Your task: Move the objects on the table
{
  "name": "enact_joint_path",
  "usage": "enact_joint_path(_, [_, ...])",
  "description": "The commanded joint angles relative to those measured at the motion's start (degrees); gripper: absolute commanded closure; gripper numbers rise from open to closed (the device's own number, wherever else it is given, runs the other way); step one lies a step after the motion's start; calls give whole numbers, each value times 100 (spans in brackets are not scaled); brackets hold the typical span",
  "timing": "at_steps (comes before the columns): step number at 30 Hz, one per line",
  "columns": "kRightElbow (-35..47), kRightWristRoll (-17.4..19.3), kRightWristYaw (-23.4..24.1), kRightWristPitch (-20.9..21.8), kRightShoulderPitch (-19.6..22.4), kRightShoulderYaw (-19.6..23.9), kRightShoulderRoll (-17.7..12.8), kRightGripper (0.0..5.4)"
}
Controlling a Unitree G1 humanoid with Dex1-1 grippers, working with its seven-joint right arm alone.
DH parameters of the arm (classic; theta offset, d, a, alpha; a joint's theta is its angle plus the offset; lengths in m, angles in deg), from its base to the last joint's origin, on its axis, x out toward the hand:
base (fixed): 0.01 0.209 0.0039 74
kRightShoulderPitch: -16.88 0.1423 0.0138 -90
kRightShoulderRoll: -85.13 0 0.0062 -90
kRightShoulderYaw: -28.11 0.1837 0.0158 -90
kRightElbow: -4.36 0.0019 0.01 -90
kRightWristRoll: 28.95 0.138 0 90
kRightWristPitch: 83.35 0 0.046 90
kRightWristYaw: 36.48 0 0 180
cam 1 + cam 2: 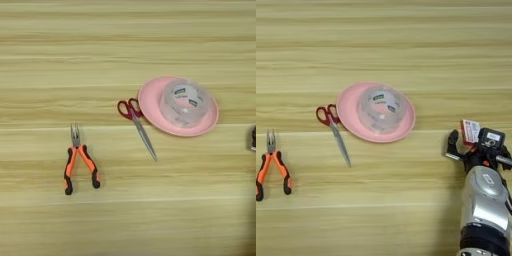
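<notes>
My right gripper (468,145) is at the right of the table (381,45), on its silver forearm (483,200) that comes up from the bottom edge. Its black fingers (453,144) are open, with a small white-and-red card (471,130) between them. To the left, a pink round plate (348,117) lies flat with a clear tape roll (379,108) resting on it. Red-handled scissors (136,122) lie against the plate's left rim, blades pointing to the near right. Orange-and-black pliers (79,161) lie further left, tips pointing away from me.
Bare wood stretches across the far half of the table and along the near edge left of the forearm. A gap of bare wood separates the gripper from the plate's right rim.
</notes>
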State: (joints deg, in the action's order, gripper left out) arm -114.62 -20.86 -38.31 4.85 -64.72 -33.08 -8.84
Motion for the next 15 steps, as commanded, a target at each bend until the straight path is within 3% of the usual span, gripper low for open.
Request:
enact_joint_path(1, [-131, 110, -35, 272, 434, 56, -361, 4])
enact_joint_path(7, [-670, 198, -69, 457, 546, 81, -472, 4])
enact_joint_path(15, [-739, 321, -217, 451, 600, -70, -389, 4])
